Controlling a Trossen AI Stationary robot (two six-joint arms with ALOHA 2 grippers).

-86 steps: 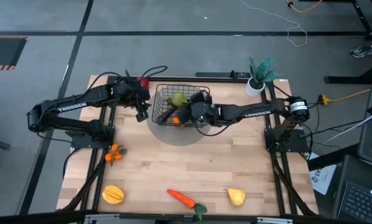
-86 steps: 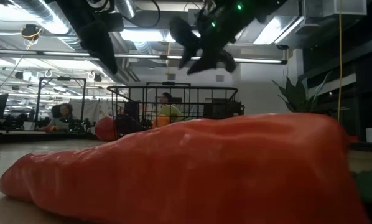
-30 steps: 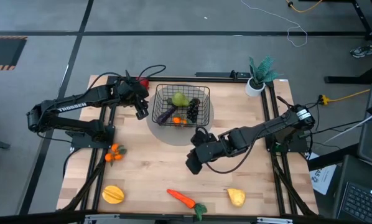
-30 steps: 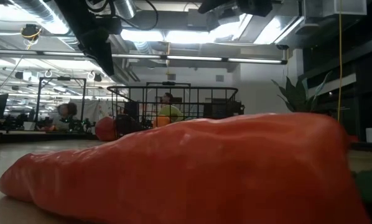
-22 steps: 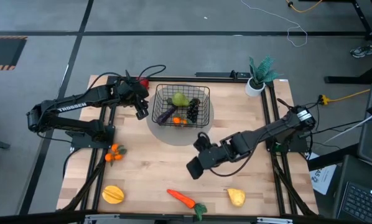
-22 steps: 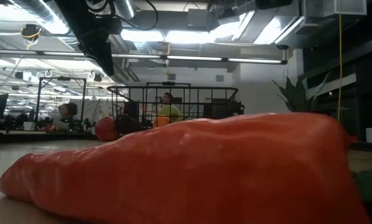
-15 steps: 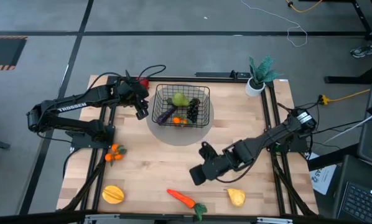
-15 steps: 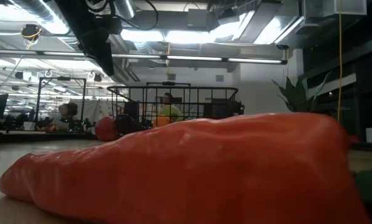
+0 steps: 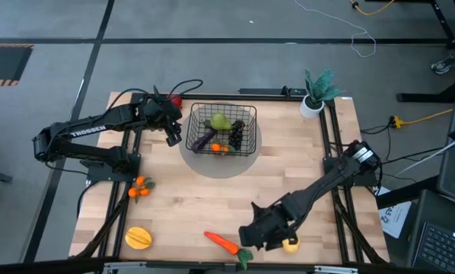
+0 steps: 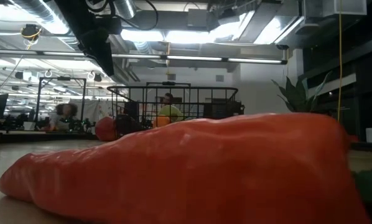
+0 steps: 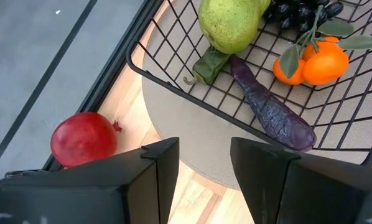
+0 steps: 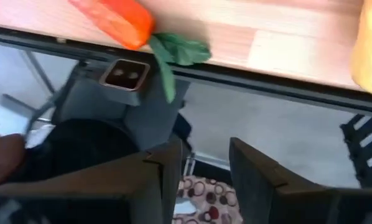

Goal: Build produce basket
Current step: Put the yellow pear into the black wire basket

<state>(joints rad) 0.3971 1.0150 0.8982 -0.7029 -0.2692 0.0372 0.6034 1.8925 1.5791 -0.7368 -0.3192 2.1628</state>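
Carrot [image 12: 114,20] leaf-end visible from above and by wrist; right gripper [image 9: 259,234] fingers parted, empty, beside yellow pear [image 9: 290,243]; basket [image 9: 223,128] black mesh.

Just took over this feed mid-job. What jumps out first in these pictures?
The right gripper hangs open well above the table's near edge, between the orange carrot and the yellow pear. At the far middle, the black wire basket already holds a green pear, eggplant, grapes and small oranges. The left gripper waits open beside it, near a red pomegranate.
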